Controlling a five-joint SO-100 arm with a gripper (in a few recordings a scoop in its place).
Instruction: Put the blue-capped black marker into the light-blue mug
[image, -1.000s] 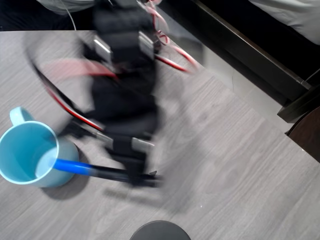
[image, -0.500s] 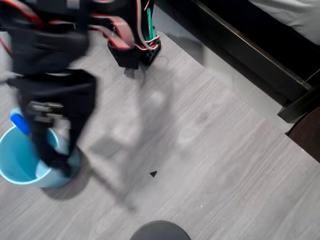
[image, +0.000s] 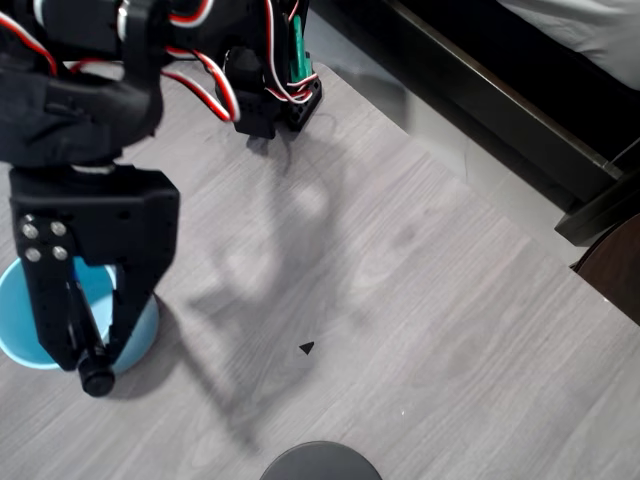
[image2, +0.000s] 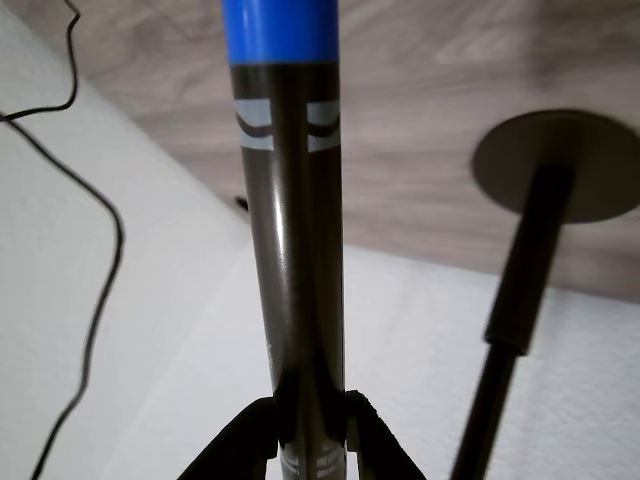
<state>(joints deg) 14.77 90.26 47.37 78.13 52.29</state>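
You are holding the slim black marker with the bright blue cap (image2: 290, 230) in the black two-finger gripper (image2: 310, 425). In the wrist view the two fingers are closing tightly on the lower part of the barrel, one on each side, with no free gap, and the barrel is running straight up from them with the blue cap at the top of the picture and pale printed lettering just under the cap.

In the overhead view the gripper (image: 95, 365) is hanging directly above the pale sky-blue ceramic mug (image: 25, 330), which is standing on the grey wood-pattern table (image: 420, 300). The black arm is covering most of the mug, so only parts of its rim and wall are showing to the left and right of the gripper. A round black end is showing near the bottom edge of the mug; it is probably the tail of the marker, but I cannot tell it for sure. I also cannot tell whether the cap is already inside the mug.

As I am judging it, the pick-up and the carrying are done. What is remaining is releasing the marker into the mug and taking the arm away.
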